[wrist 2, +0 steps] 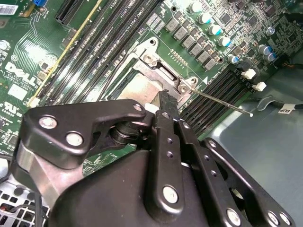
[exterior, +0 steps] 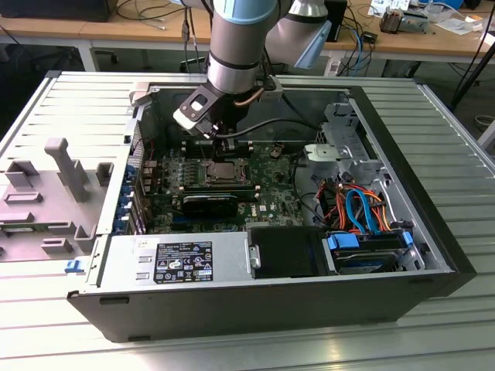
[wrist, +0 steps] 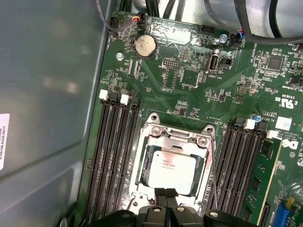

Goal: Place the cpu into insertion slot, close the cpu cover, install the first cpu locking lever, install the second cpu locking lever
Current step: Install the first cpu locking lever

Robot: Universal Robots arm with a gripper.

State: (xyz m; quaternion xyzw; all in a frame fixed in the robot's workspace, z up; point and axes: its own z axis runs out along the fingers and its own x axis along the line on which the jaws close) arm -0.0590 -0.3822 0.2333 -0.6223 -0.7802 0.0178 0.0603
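tool, pressed together, rests at edge of cpu cover, likely pushing it shut over cpu seated in insertion slot, middle of motherboard; locking lever juts free.

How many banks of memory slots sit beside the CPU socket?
2: the first bank lies on one side of the cpu, the second bank on the opposite side.

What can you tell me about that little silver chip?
The cpu is a small, flat, square chip with a dull silver-grey metal top. It lies flat in the insertion slot on the green motherboard, between banks of black memory slots. The silver cpu cover frames it. The gripper sits at one side of the frame; whether it touches the chip is unclear.
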